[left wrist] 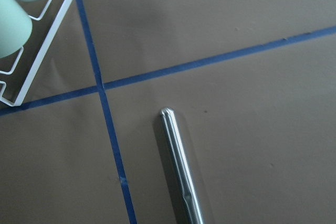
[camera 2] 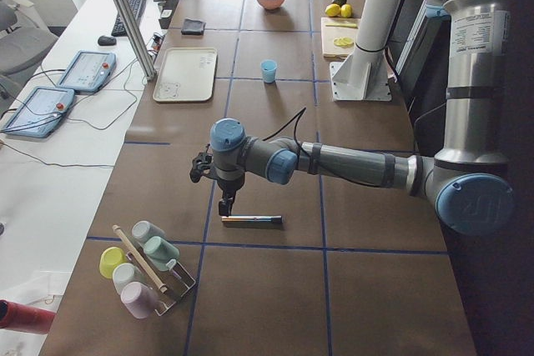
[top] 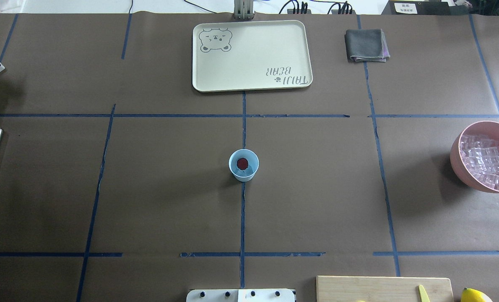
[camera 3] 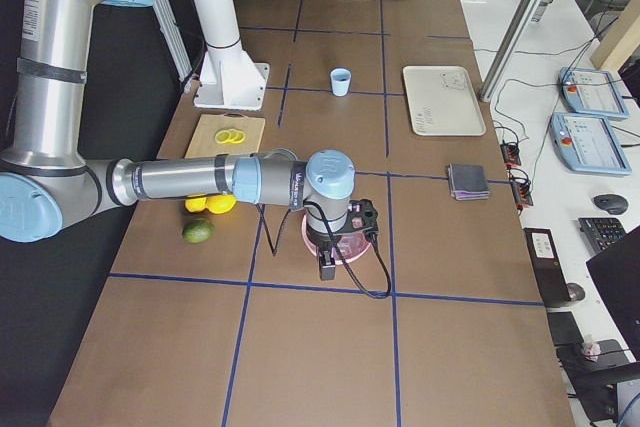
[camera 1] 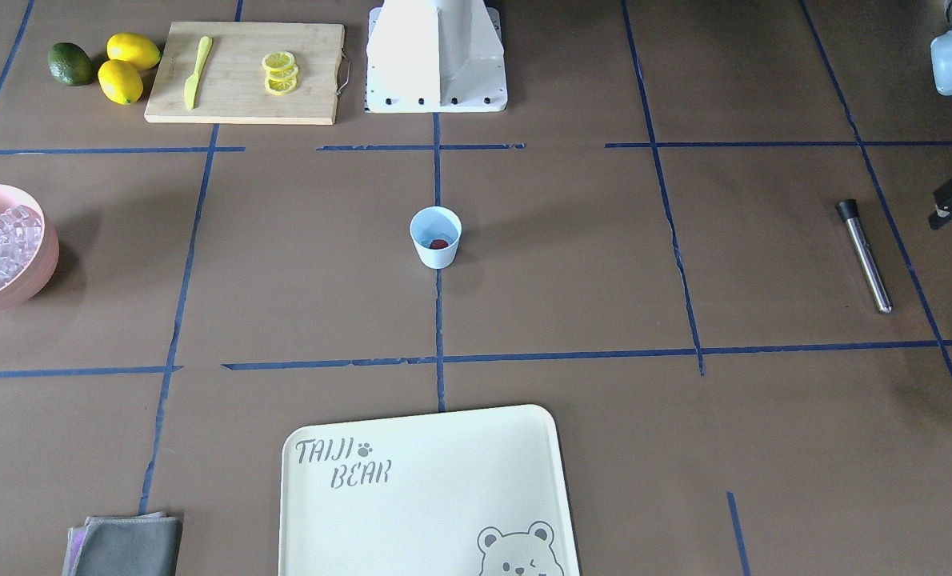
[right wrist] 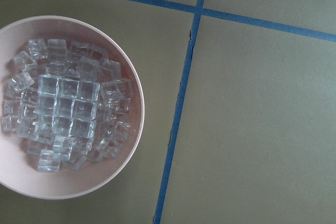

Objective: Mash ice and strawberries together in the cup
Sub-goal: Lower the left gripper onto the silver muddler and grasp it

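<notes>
The light-blue cup [camera 1: 436, 238] stands at the table's middle, also in the overhead view [top: 244, 165]. One red strawberry [top: 243, 163] lies in it. The ice [right wrist: 68, 124] fills a pink bowl [top: 459, 159] at my right. My right gripper [camera 3: 327, 270] hangs over that bowl; I cannot tell whether it is open or shut. A metal muddler [camera 1: 864, 256] with a black end lies at my left. My left gripper [camera 2: 227, 205] hangs well above one end of the muddler [camera 2: 250, 220]; I cannot tell its state. No fingers show in either wrist view.
A wooden cutting board [camera 1: 316, 72] with lemon slices [camera 1: 280, 72] and a yellow knife [camera 1: 197, 72] lies near the robot base [camera 1: 436, 56]. Two lemons [camera 1: 128, 68] and a lime [camera 1: 70, 64] lie beside it. A cream tray [camera 1: 428, 496], a grey cloth [camera 1: 128, 548] and a cup rack [camera 2: 146, 264] stand farther out.
</notes>
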